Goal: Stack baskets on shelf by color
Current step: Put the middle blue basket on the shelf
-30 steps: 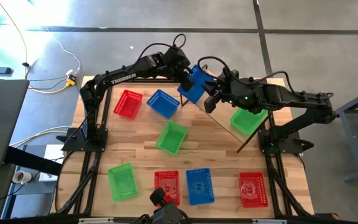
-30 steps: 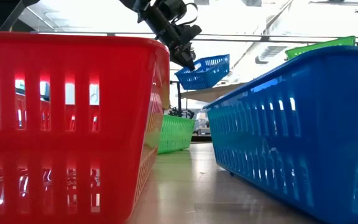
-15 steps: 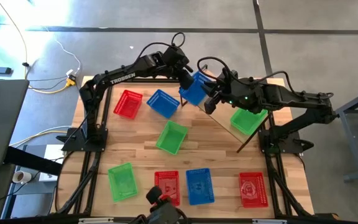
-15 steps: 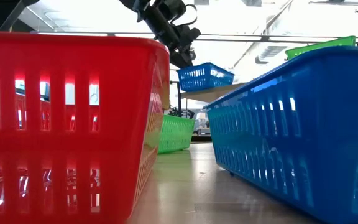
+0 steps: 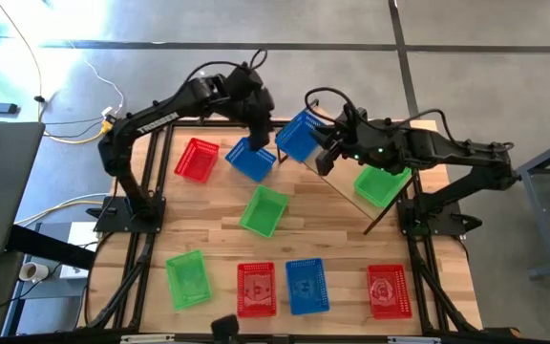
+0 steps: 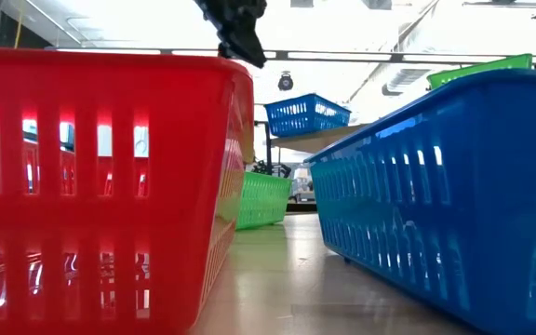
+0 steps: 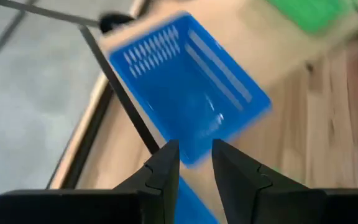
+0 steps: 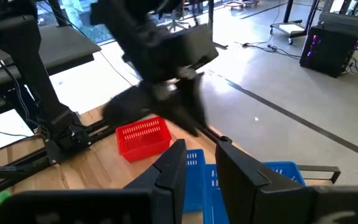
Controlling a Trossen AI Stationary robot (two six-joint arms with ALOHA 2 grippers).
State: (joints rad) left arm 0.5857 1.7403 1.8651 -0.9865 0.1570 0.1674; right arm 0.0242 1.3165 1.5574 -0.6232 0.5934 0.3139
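Observation:
A blue basket (image 5: 301,137) stands level on the far-left end of the shelf (image 5: 344,182), resting on its bottom; it also shows in the low view (image 6: 307,114) and the left wrist view (image 7: 191,93). A green basket (image 5: 382,183) sits farther right on the shelf. My left gripper (image 5: 264,141) hovers open just left of the blue basket, with nothing between its fingers (image 7: 166,165). My right gripper (image 5: 321,161) hangs open above the shelf beside the blue basket, holding nothing.
On the tabletop lie a red basket (image 5: 197,159), a blue one (image 5: 251,159) and a green one (image 5: 264,210). Along the near edge stand a green (image 5: 187,278), a red (image 5: 256,289), a blue (image 5: 306,285) and another red basket (image 5: 389,290).
My left gripper set the tilted blue basket down level on the shelf's far-left end and let go of it. It then drew back up and toward the table's left edge. The basket stays where it was put.

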